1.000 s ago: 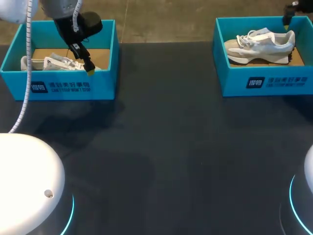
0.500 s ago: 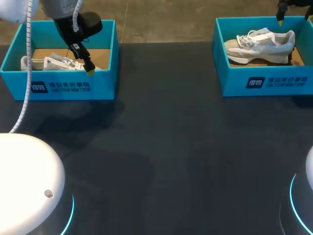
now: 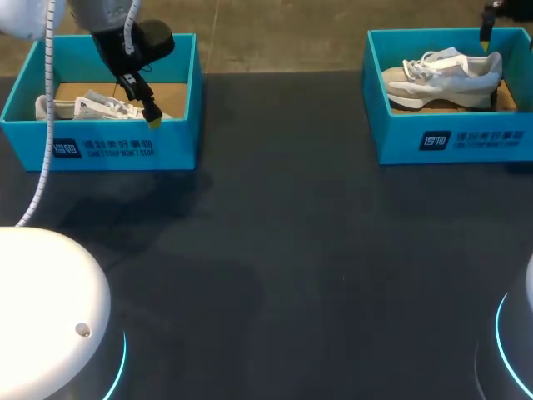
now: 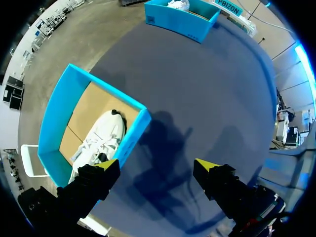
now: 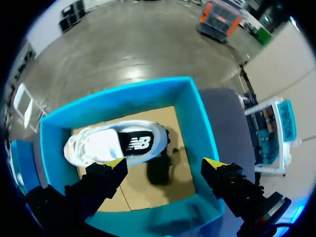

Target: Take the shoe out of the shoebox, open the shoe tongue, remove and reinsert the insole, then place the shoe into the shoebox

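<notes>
Dark table (image 3: 275, 250). At far left corner, left shoebox (image 3: 125, 150) with white shoe (image 3: 92, 107) inside. At far right corner, right shoebox (image 3: 450, 137), grey shoe (image 3: 445, 75) upright within. Left gripper (image 4: 157, 165) above left box's near wall, fingers apart, empty. Right gripper (image 5: 164, 163) over right box, fingers spread, gripping nothing.

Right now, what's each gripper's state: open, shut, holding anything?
Left gripper: open, holding nothing, over the left shoebox wall.
Right gripper: open, holding nothing, above the shoe in the right shoebox.
</notes>
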